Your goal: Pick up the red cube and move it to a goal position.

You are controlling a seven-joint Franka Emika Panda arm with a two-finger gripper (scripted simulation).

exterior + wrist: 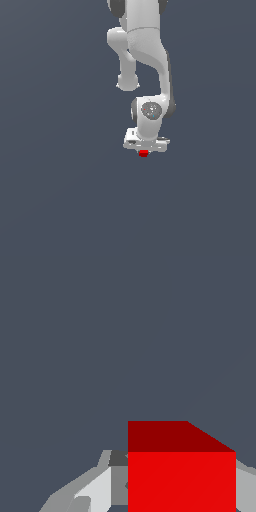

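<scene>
The red cube (144, 153) is a tiny bright red block directly under the white gripper hand in the exterior view. The gripper (144, 151) points down and its fingers are hidden behind the hand and the cube there. In the wrist view the red cube (181, 476) fills the space between the two grey fingers (95, 491). One finger touches each side of the cube, so the gripper (181, 493) is shut on it. I cannot tell whether the cube rests on the surface or hangs above it.
The white arm (150, 60) reaches down from the top of the exterior view. A plain dark grey surface (60, 190) surrounds it. No goal marker shows.
</scene>
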